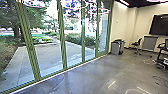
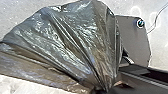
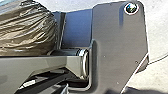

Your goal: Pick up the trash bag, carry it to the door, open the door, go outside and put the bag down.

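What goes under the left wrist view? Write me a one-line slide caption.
Glossy trash bag, its creases fanning out from one gathered point, against a pale floor.

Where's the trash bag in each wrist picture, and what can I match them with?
Left wrist view: the trash bag fans out in shiny folds beside the robot's dark plate, bunching together near the robot's bar.
Right wrist view: the trash bag looks puffy and wrinkly, alongside the robot's long bar.
Shared landmark: the dark plate, with its round fitting, is in both.
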